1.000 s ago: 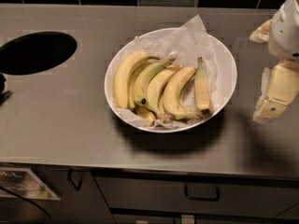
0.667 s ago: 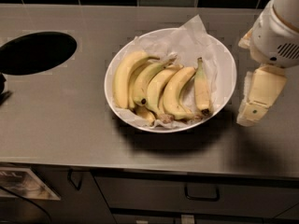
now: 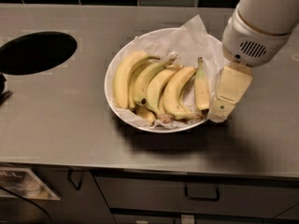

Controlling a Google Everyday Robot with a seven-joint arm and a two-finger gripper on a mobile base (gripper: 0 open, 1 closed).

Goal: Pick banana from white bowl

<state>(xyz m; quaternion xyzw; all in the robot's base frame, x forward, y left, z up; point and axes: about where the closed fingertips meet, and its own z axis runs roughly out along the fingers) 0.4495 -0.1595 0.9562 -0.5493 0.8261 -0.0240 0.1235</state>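
In the last second my gripper (image 3: pixel 221 107) has swung in from out over the worktop (image 3: pixel 65 120) on the right. It now hangs at the right rim of the white bowl (image 3: pixel 108 78), just beside the banana (image 3: pixel 202 88). That banana lies alone on the paper (image 3: pixel 191 36), right of the bunch (image 3: pixel 149 85), untouched. My gripper is wide open. I judge the approach nearly done; lowering onto the banana remains.
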